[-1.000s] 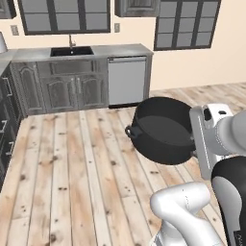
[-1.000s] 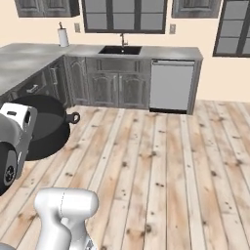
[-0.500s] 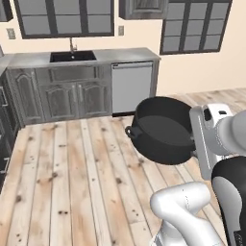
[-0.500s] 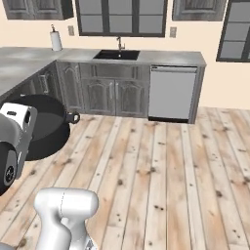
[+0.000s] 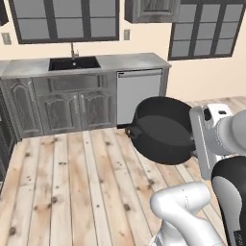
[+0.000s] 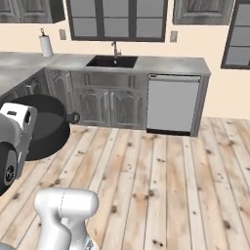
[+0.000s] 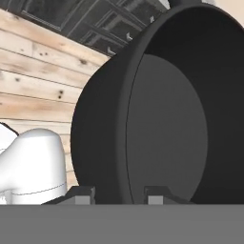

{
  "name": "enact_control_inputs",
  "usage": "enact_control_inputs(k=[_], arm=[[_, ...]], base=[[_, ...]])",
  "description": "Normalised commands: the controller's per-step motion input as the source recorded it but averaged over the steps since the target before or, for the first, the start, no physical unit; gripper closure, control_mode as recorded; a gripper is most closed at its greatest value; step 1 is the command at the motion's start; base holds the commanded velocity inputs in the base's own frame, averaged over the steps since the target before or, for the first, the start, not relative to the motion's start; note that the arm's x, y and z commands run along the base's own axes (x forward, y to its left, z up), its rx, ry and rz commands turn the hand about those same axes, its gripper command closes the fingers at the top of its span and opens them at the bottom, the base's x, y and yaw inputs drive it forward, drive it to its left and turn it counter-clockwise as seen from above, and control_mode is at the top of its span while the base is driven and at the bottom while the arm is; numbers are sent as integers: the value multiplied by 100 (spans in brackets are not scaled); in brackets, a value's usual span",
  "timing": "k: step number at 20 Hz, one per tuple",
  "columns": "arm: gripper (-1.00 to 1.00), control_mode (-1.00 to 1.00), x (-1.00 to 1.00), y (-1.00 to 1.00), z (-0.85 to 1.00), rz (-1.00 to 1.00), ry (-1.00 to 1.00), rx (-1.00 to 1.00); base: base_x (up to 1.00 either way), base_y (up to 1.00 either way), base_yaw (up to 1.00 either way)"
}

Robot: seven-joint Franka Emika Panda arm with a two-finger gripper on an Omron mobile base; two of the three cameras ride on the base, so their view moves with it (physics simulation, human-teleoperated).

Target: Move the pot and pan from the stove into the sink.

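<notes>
The gripper (image 7: 116,194) clamps the pot (image 5: 163,130) wall between its 2 fingers (image 7: 80,194), holding it tilted above the wood floor (image 5: 72,182), while the far sink (image 6: 111,61) appears in the base views.

The wide, round, dark grey pot (image 7: 162,114) is tipped on its side, its wall clamped between the gripper (image 7: 116,195) fingertips at six o'clock; pale wooden plank floor (image 7: 33,81) at nine o'clock

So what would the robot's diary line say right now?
gripper: shut on pot's wall | pot: held tipped on its side above wood floor | sink: ahead in counter
</notes>
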Motion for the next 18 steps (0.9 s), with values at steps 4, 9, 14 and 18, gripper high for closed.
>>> enact_control_inputs(k=[4, 9, 14, 18], arm=[[100, 100, 0, 0, 0, 0, 0, 0], [100, 100, 0, 0, 0, 0, 0, 0], [100, 100, 0, 0, 0, 0, 0, 0], [100, 100, 0, 0, 0, 0, 0, 0]], base=[[91, 23, 0], [91, 25, 0], [92, 26, 0], [91, 24, 0]])
